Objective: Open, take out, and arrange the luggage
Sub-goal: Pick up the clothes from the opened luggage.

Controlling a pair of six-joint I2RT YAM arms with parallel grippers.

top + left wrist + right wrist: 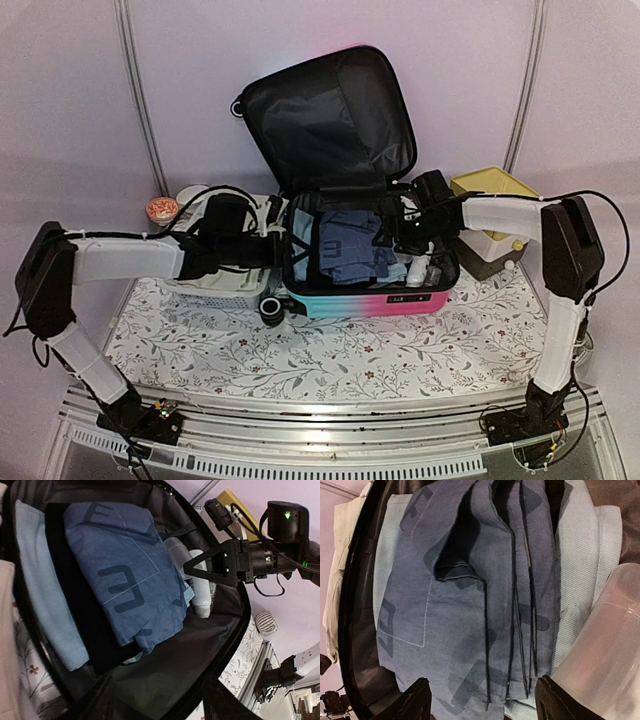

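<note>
1. Top view: the luggage [365,297] sits mid-frame on the desk [200,340], its lid propped up to expose the contents. The left end effector [283,243] is at its left rim and the right end effector [405,235] is inside, right.
2. Left wrist view: this end effector is wide and empty. The cloth [125,575] lies upper centre.
3. Right wrist view: this end effector is wide, empty and just above the cloth, probably lining up a grasp.

Top external: high behind arm bases, looking down and forward, whole worktop [330,350] in shot. Left wrist: close, looking into open luggage [200,650] from its left, right arm [260,560] opposite. Right wrist: closest, onto blue folded cloth [470,605]. All three share cloth.
</note>
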